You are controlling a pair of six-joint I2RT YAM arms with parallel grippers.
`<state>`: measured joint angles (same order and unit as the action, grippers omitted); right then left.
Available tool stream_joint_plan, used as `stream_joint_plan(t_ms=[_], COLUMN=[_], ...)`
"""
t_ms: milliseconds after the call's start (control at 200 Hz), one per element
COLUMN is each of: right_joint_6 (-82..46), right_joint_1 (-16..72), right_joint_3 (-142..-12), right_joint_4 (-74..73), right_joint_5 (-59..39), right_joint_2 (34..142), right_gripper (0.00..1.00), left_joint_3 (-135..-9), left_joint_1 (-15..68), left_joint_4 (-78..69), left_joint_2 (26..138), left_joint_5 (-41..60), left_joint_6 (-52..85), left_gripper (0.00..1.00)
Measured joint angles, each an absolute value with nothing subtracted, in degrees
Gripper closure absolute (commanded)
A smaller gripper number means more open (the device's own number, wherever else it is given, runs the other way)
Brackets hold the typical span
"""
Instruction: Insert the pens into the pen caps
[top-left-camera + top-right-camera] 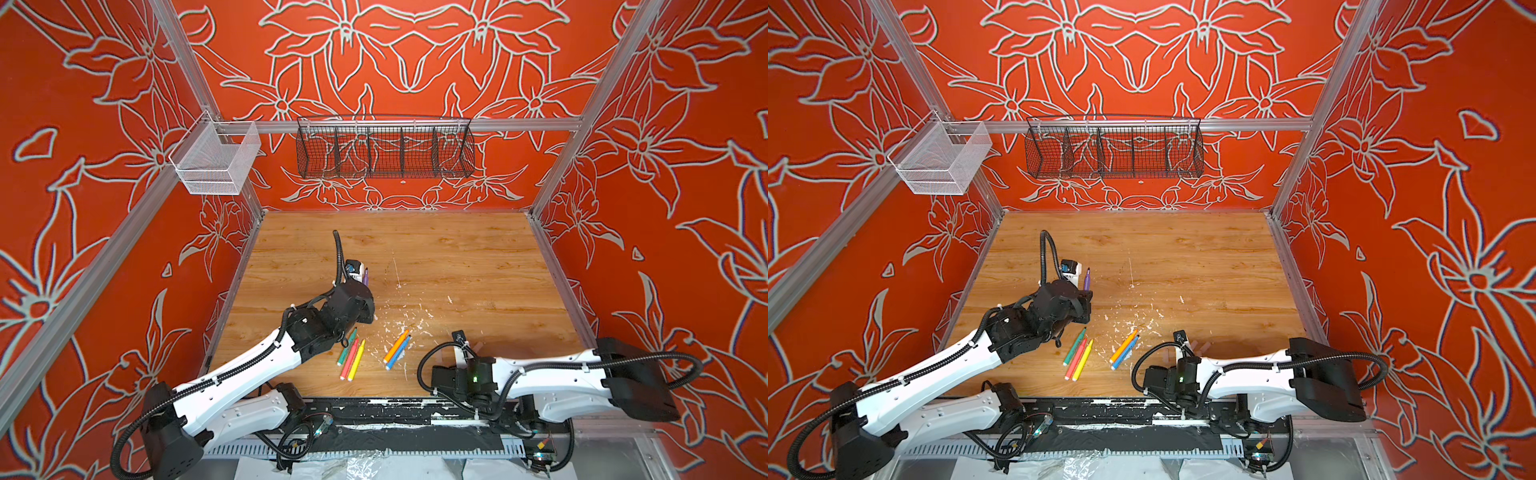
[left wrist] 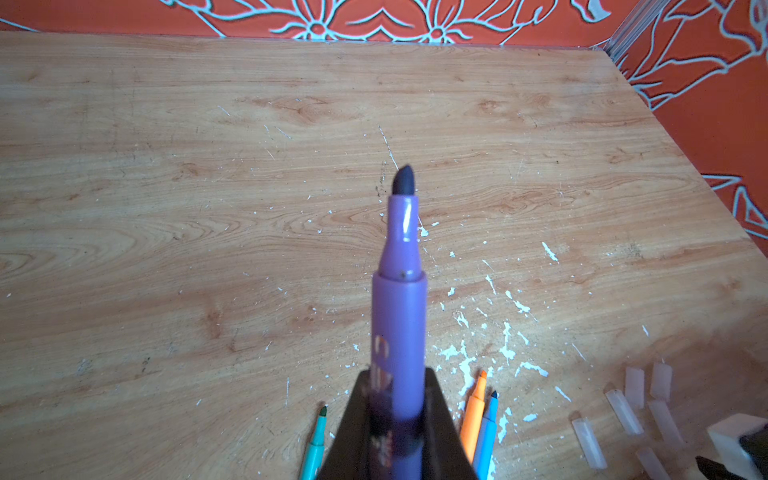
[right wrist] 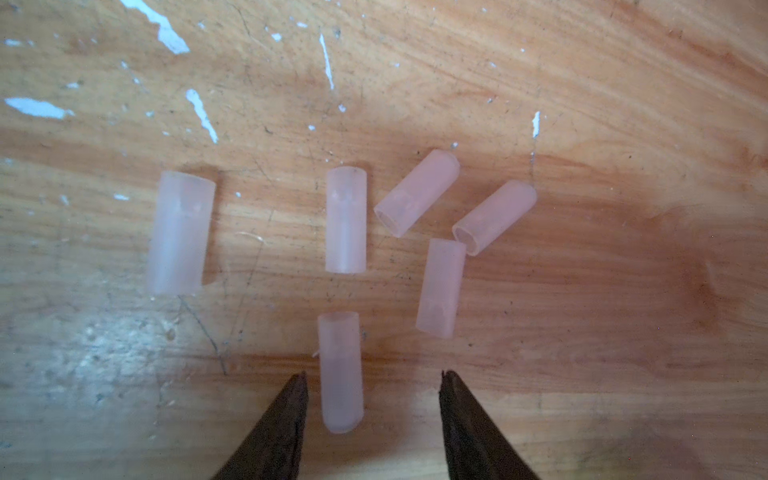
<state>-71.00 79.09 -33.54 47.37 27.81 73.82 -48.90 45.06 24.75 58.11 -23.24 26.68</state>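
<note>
My left gripper (image 2: 397,376) is shut on the purple pen (image 2: 401,311), which it holds above the table with the tip up and pointing away (image 1: 365,276). Green (image 1: 347,347), pink-red (image 1: 350,357) and yellow (image 1: 356,360) pens lie together on the wood. The orange (image 1: 395,346) and blue (image 1: 398,353) pens lie as a pair to their right. Several clear pen caps (image 3: 345,220) are scattered under my right gripper (image 3: 374,376). That gripper is open, low over the table, and one cap (image 3: 340,372) lies between its fingers, close to one of them.
White paint flecks (image 1: 401,322) are strewn over the wooden tabletop (image 1: 457,257). A black wire basket (image 1: 384,149) hangs on the back rail and a white mesh basket (image 1: 216,160) on the left wall. Patterned orange walls close in three sides.
</note>
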Motion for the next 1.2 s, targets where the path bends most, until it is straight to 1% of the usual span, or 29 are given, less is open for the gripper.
stream_joint_plan(t_ms=[170,340,460,650,736,861,1201], right_joint_6=[-71.1,-72.5,-73.6,-74.0,-73.7,-73.5,-72.5], right_joint_1=[79.1,79.1,79.1,78.7,77.8,75.9,72.1], right_joint_3=[-33.5,-33.6,-33.5,-32.4,-31.4,-30.9,-30.8], right_joint_4=[47.5,48.5,49.4,48.9,47.4,46.1,44.9], right_joint_5=[26.9,26.4,26.1,25.5,25.4,25.9,27.3], right_joint_2=[73.5,74.0,74.0,73.9,73.8,73.6,73.9], right_gripper=[0.59,0.63,0.71,0.72,0.75,0.77,0.77], left_joint_3=[-48.9,-48.9,-48.9,-48.9,-48.9,-48.9,-48.9], left_joint_1=[45.1,45.1,45.1,45.1,45.1,45.1,45.1], left_joint_4=[24.8,24.8,24.8,24.8,24.8,24.8,24.7], left_joint_2=[58.1,58.0,57.8,57.8,57.8,57.8,57.8], left_joint_5=[-23.2,-23.2,-23.2,-23.2,-23.1,-23.1,-23.0], left_joint_6=[26.7,26.7,26.8,26.8,26.9,26.9,26.9], left_gripper=[1.0,1.0,1.0,1.0,1.0,1.0,1.0])
